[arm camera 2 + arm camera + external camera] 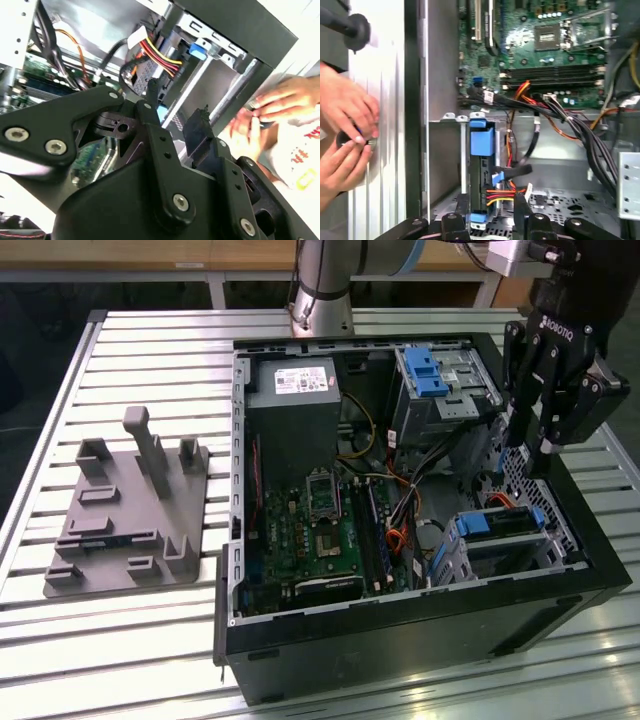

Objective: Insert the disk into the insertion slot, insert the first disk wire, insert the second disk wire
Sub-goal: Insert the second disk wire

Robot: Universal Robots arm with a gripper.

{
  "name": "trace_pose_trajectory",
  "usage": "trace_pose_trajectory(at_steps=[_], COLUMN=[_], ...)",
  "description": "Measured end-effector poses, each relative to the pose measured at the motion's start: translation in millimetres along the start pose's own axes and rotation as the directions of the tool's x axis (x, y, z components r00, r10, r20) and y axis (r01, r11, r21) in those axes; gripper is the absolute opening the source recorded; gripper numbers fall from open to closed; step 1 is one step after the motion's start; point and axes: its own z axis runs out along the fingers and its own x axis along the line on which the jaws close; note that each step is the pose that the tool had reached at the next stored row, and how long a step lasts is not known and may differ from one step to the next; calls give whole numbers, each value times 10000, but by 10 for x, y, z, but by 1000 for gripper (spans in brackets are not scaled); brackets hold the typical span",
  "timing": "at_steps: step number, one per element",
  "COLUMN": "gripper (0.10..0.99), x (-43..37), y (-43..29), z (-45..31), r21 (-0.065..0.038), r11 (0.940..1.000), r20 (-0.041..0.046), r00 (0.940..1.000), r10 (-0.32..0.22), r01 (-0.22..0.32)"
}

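I have the gripper [527,458] hanging over the open computer case [400,640], on the exterior view's right, above the corner where the insertion slot [505,558] sits. In the first wrist view its fingers [520,212] are spread apart and pinch nothing. A bundle of red, yellow and black wires [497,192] lies in the gap below them.

The disk [505,524] sits inside the slot, with its blue frame [481,141] showing edge-on between the cage's metal walls. A black cable with a blue plug [509,172] and the coloured bundle both run up to the disk's end, but I cannot tell whether either plug is fully seated.

The larger bay with a blue latch [430,370] stands further back in the case, well apart from the gripper. The green motherboard [320,530] lies in the middle of the case.

Outside the case wall a person's hands [345,135] rest on the slatted counter [150,350], closed around a small dark object. A grey fixture plate [130,510] lies on the counter to the exterior view's left, just beside the case.
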Motion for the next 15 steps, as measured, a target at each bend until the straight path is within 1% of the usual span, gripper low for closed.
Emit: trace_pose_trajectory(at_steps=[3,5,6,10,11,13,15], gripper=[482,482,482,482,482,482,482], x=[-10,-22,-31,-66,-74,-84,-90], y=[5,20,40,191,217,247,256], z=[25,41,47,66,72,89,105], r21=[105,143,145,129,127,125,146], r11=[9993,9986,9985,9985,9985,9984,9979], r20=[-17,-39,-80,-352,-404,-495,-552], r00=[9993,9987,9986,9980,9978,9973,9965], r10=[-369,-508,-523,-528,-528,-543,-628], r01=[369,509,525,532,533,549,637])
